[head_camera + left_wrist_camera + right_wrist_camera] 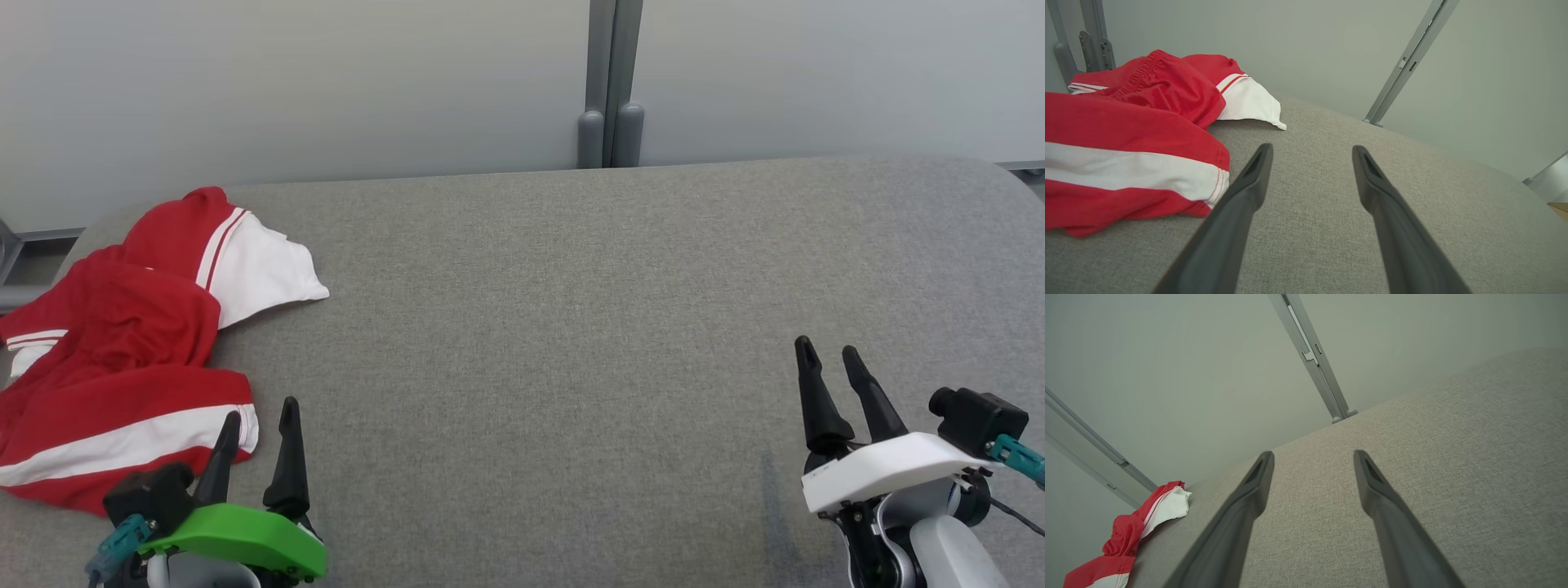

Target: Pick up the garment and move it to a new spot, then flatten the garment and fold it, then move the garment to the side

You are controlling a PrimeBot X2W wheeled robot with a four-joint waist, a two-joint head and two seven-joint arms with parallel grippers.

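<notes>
Worktop (pixel 571 327): grey woven fabric cover, rounded far corners, faint darker patch near the front right. Behind it are pale grey wall panels (pixel 286 82), plain and matte. Twin grey upright post (pixel 611 82) sits at the panel seam, rounded feet just behind the worktop's far edge, right of centre. Grey metal frame bar (pixel 20 296) off the worktop's far-left corner. Left wrist view: slotted bracket (pixel 1096 45) on an upright at top left; small tan corner (pixel 1560 209) at the right edge, can't tell what.

Garment (pixel 106 343) cut off by L edge in head view; left gripper (pixel 261 410) finger hides bit of hem. R wrist view: cut at btm edge.
</notes>
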